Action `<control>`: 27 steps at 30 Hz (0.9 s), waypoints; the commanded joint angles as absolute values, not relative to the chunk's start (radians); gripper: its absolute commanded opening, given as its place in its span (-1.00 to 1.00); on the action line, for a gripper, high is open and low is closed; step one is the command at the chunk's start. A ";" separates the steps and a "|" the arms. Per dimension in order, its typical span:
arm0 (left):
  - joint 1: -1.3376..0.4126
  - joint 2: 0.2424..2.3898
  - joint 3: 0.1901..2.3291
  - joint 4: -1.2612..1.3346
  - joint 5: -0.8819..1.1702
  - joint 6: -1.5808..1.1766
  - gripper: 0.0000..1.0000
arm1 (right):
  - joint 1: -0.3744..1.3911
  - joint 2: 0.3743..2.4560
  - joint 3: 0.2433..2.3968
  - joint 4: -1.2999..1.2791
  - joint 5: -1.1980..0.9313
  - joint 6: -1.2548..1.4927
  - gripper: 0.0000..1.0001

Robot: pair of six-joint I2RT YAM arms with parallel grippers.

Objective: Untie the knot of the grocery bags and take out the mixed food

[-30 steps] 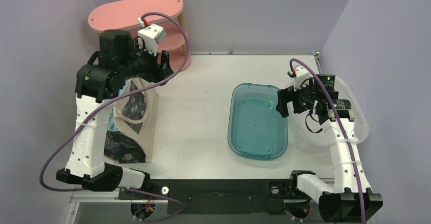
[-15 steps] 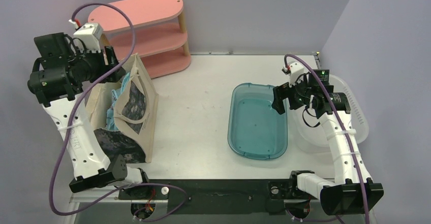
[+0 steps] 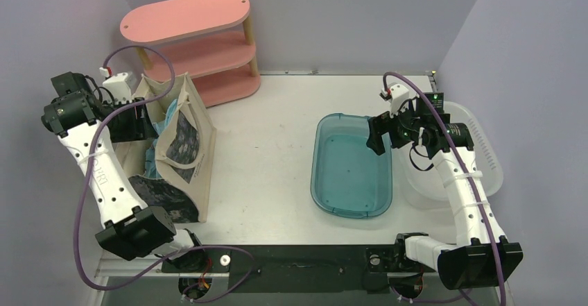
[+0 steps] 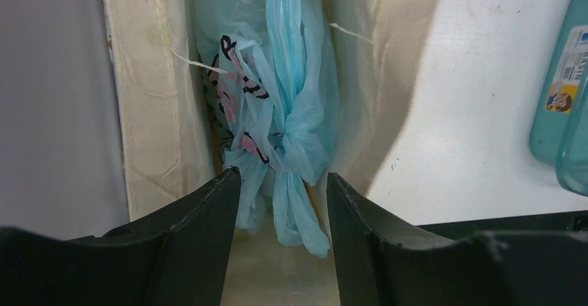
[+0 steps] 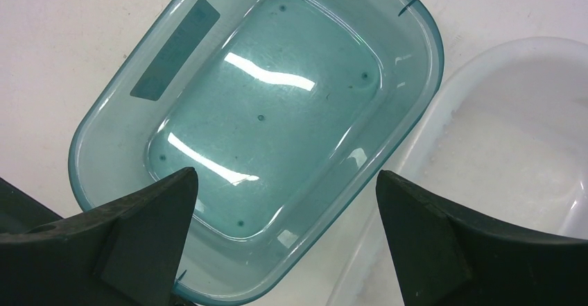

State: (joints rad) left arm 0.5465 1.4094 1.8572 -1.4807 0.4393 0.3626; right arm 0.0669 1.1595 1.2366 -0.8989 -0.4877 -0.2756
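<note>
At the near-left of the table (image 3: 277,112), the left gripper (image 4: 283,177) hangs over a beige canvas tote (image 4: 149,112). Its fingers are parted and pinch nothing. The gap between them frames the knot (image 4: 295,143) of the grocery bags (image 4: 298,56), light blue plastic tucked inside the tote with the handles tied. Whether a finger brushes the plastic cannot be told. Across the table, the right gripper (image 5: 286,177) hovers with fingers spread wide above a teal tub (image 5: 104,139), which sits just beside a white basin (image 5: 513,132). A pink shelf (image 3: 187,21) stands against the far wall, behind the tote.
</note>
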 commanded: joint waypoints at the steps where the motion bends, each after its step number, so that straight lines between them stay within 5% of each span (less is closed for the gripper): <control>1: 0.527 1.421 1.763 -1.370 0.396 0.398 -0.07 | 0.074 1.150 1.255 -0.855 -0.508 -0.267 0.94; 8: 0.381 1.415 1.588 -1.268 0.386 0.371 0.17 | 0.074 1.141 1.248 -0.856 -0.494 -0.267 0.94; 20: 0.291 1.384 1.225 -0.929 0.200 0.289 0.25 | 0.074 1.136 1.239 -0.855 -0.486 -0.270 0.94; 22: 0.291 1.365 1.242 -0.932 0.220 0.285 -0.12 | 0.073 1.136 1.241 -0.856 -0.485 -0.270 0.94; 25: 0.306 1.328 1.301 -0.953 0.254 0.267 -0.92 | 0.074 1.136 1.245 -0.855 -0.485 -0.269 0.93; 27: 0.315 1.301 1.370 -0.978 0.267 0.251 -1.00 | 0.074 1.134 1.245 -0.854 -0.486 -0.268 0.93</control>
State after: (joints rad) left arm 0.2966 1.3933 1.2369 -1.0134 0.2367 0.2825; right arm 0.0673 1.1591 1.2362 -0.8906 -0.4870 -0.2737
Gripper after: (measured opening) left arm 0.048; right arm 0.965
